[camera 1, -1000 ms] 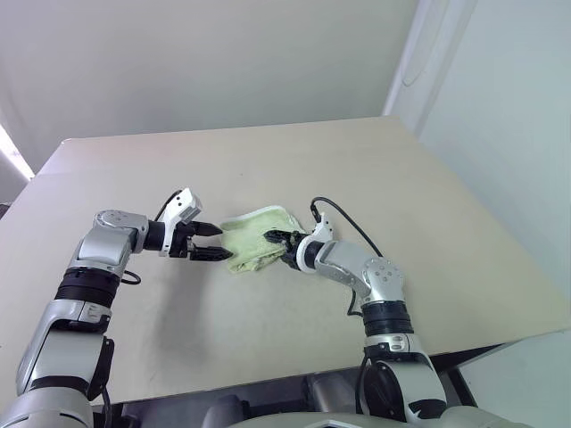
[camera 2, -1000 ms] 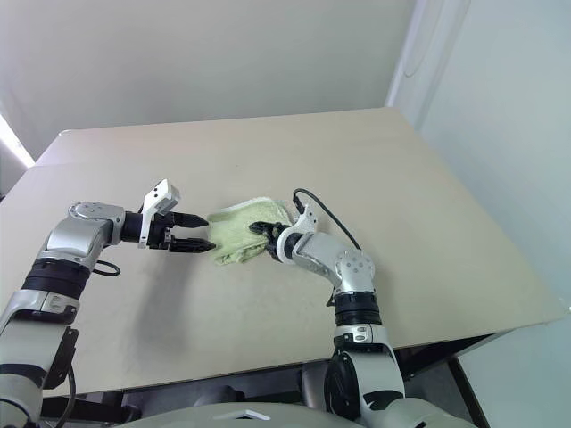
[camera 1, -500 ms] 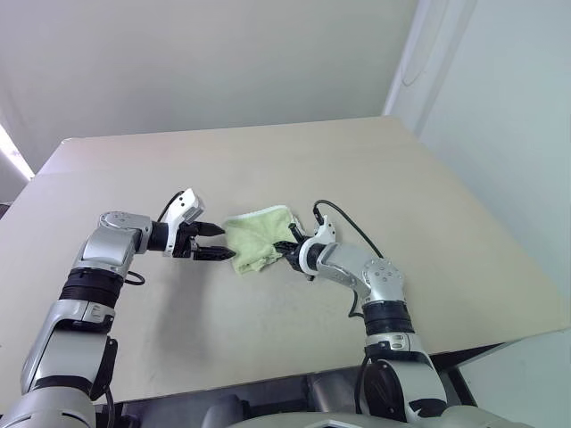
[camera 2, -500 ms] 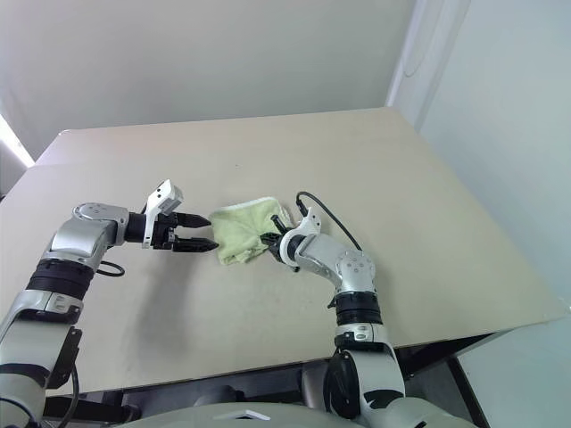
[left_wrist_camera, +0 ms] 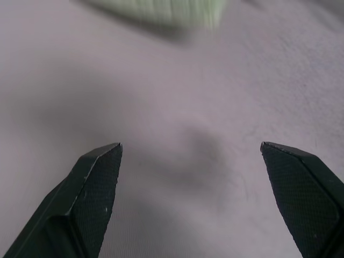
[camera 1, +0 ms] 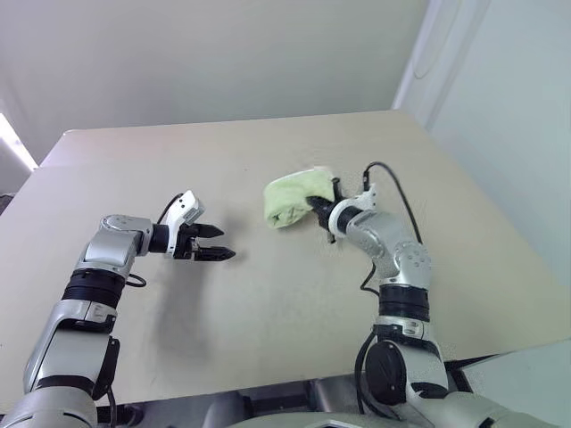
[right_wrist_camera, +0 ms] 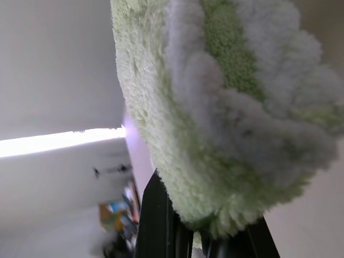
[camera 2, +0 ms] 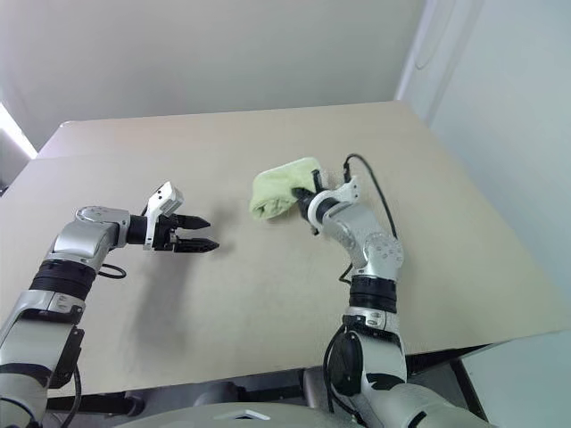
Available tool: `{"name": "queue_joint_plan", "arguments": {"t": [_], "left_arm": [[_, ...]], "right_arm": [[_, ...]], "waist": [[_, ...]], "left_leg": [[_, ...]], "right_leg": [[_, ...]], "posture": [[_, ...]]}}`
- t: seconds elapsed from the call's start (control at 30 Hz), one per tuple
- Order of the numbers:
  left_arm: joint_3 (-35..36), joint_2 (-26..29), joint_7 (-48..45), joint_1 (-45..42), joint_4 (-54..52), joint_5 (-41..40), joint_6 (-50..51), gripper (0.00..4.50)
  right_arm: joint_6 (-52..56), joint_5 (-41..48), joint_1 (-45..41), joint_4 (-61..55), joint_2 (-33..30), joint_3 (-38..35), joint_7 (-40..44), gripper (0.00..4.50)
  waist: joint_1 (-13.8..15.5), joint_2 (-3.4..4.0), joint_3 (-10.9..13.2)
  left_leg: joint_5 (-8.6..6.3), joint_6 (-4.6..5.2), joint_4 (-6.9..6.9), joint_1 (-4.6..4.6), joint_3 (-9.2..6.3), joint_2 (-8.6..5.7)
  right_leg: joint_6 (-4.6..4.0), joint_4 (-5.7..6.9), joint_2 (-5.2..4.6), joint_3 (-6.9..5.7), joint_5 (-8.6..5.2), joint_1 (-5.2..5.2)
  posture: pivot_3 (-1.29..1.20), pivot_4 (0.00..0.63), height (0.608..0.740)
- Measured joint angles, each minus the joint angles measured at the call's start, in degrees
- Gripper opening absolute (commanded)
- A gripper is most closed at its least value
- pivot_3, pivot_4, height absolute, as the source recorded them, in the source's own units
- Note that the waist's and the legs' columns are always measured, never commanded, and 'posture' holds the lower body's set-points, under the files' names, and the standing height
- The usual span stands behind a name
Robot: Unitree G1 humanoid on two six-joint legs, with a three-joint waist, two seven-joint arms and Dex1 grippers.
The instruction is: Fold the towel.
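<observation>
A: So, nearest first: the left end effector (camera 1: 212, 242) hovers over the bench (camera 1: 268, 303) toward its left edge, fingers spread wide and empty.

B: And the right end effector (camera 1: 319, 207)?

A: Pressed together on the towel (camera 1: 293, 195), pinching one bunched end. The towel hangs lifted off the bench, past its middle, toward the far right corner.

B: How should the fold go?

A: I'd judge it's too crumpled to fold cleanly. Best lay it down flat, let the left side pin an edge, then draw the pinched end across.

B: The surroundings?

A: A plain beige bench top, pale walls behind.
</observation>
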Motion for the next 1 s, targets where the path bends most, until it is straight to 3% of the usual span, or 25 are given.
{"name": "queue_joint_plan", "arguments": {"t": [0.1,0.3,0.5,0.7,0.97,1.0], "left_arm": [[-0.01,-0.47,0.24,-0.06,0.18,0.04,-0.05,4.38],[-0.09,-1.53,0.39,-0.67,2.30,0.24,-0.34,4.38],[-0.31,-2.42,0.00,-2.83,3.94,0.81,-1.00,4.38],[-0.51,-2.53,-0.34,-3.58,5.54,1.40,-1.67,4.38],[-0.51,-2.57,-0.25,-4.07,5.87,1.68,-3.16,4.38],[-0.52,-2.56,-0.23,-4.03,5.87,1.76,-3.22,4.38]], "right_arm": [[-2.08,0.24,-0.86,-0.01,-2.61,-1.80,-0.87,0.02],[-5.96,-1.46,-0.64,2.74,-14.76,-8.77,1.71,0.02],[-7.60,-4.59,2.19,7.96,-20.87,-13.52,3.05,0.02],[-7.61,-10.20,6.45,11.37,-20.23,-13.71,3.65,0.02],[-8.71,-19.16,5.68,11.45,-20.14,-11.17,3.90,0.02],[-8.77,-19.80,5.64,11.59,-20.14,-11.14,4.28,0.27]], "waist": [[0.38,0.01,0.00],[1.69,0.01,0.01],[1.56,0.03,0.01],[1.56,0.04,0.01],[1.77,-0.13,-0.10],[1.79,-0.13,-0.10]], "left_leg": [[0.00,0.00,-0.01,0.00,0.00,-0.07],[0.00,0.00,-0.08,0.06,0.32,-0.21],[0.01,0.01,-0.27,0.19,0.39,-0.22],[0.01,0.01,-0.28,0.21,0.45,-0.22],[0.01,0.01,-0.27,0.50,0.40,-0.22],[0.01,0.01,-0.26,0.57,0.40,-0.22]], "right_leg": [[-0.01,0.00,-0.02,0.00,0.00,0.02],[0.00,-0.02,-0.05,0.07,-0.04,0.03],[-0.11,0.04,0.02,0.12,-0.09,0.03],[-0.13,0.09,0.03,0.18,-0.10,0.06],[-0.15,0.01,0.01,0.16,-0.26,0.67],[-0.17,0.00,0.00,0.16,-0.28,0.73]], "posture": [[0.00,0.000,0.712],[0.00,0.000,0.712],[0.00,0.000,0.712],[0.00,0.000,0.712],[0.00,0.000,0.712],[0.00,0.000,0.712]]}}
